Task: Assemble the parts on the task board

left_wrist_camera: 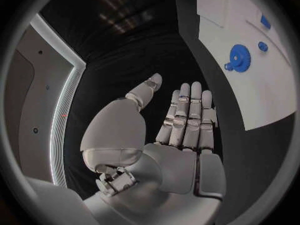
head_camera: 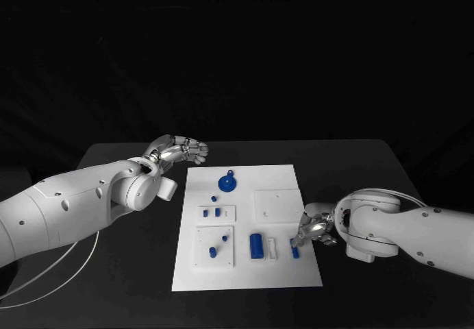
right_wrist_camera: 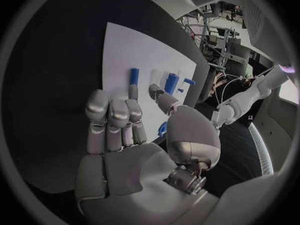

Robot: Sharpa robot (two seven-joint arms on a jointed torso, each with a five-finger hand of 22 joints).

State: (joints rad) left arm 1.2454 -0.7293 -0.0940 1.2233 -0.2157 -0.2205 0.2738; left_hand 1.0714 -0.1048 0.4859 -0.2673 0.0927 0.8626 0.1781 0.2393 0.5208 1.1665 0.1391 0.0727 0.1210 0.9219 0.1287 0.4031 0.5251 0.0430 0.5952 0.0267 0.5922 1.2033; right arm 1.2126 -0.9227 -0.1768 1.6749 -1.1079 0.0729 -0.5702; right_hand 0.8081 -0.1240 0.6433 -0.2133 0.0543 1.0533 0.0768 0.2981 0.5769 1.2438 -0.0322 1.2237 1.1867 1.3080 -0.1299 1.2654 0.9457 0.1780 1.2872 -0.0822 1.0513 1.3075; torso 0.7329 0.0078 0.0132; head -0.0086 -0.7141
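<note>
Head view: the task board [head_camera: 281, 274] lies mid-table [head_camera: 355, 154], blue parts [head_camera: 257, 245] on it. Small, rigid, light, likely slippery; pinch their sides. Left hand [head_camera: 181, 150] empty, fingers apart; right hand [head_camera: 316, 229] likewise.

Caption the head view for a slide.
Both hands, left and right, empty beside the task board with blue parts.

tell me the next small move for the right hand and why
Probably lower the right hand onto the small blue peg at the white task board's near right edge: the hand hovers open beside it, holding nothing, while the left hand sits off the board.
</note>
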